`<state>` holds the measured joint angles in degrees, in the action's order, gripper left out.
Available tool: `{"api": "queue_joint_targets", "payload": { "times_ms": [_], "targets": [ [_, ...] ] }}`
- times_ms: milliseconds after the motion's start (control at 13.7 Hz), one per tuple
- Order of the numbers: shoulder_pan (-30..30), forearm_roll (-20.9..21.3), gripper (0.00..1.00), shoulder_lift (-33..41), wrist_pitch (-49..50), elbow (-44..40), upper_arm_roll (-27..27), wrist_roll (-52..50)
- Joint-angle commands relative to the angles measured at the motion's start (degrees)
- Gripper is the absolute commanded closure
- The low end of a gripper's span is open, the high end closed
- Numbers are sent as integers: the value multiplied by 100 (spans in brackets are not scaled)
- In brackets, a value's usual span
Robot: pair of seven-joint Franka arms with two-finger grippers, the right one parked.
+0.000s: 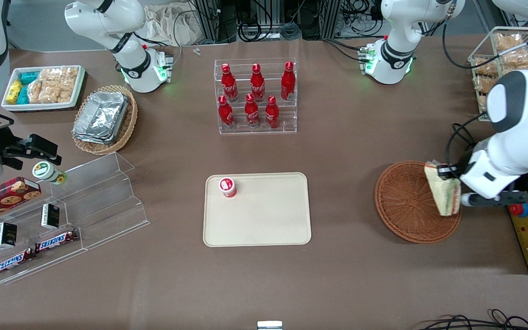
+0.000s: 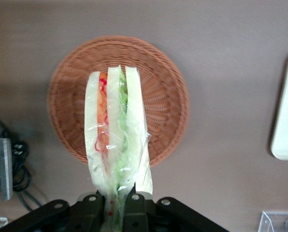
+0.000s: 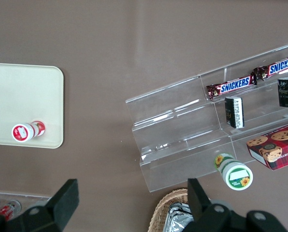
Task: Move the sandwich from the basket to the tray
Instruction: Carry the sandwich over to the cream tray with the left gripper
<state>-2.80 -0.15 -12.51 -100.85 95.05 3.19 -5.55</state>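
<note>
Left wrist view, end effector (image 2: pixel 119 205) clamping sandwich (image 2: pixel 116 130) above basket (image 2: pixel 168 92)

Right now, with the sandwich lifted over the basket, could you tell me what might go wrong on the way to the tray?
1. The gripper holds the wrapped sandwich only at one narrow end, above the basket; the slick wrap could slip and the sandwich might drop.
2. A small red-and-white cup stands on the tray at the corner toward the parked arm's end; a careless placement could knock it over.
</note>
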Motion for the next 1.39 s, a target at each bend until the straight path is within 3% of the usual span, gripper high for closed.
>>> {"api": "queue_joint_targets", "payload": {
  "times_ms": [0, 73, 219, 365, 730, 1022, 1314],
  "targets": [
    [-27, -64, 100, 38, 22, 5, 452, 72],
    [-27, -108, 100, -14, -30, -39, 672, 54],
    [-45, -580, 100, -146, -214, -74, 1068, 28],
    [-368, -776, 100, -374, -574, -101, 1210, -383],
    [-1292, -688, 100, -1357, -2050, -276, 1192, -1649],
    [-1556, -679, 100, -2149, -2088, -785, 1175, -1854],
    [-1855, -250, 100, -2764, -2131, -1049, 1166, -2072]
  ]
}}
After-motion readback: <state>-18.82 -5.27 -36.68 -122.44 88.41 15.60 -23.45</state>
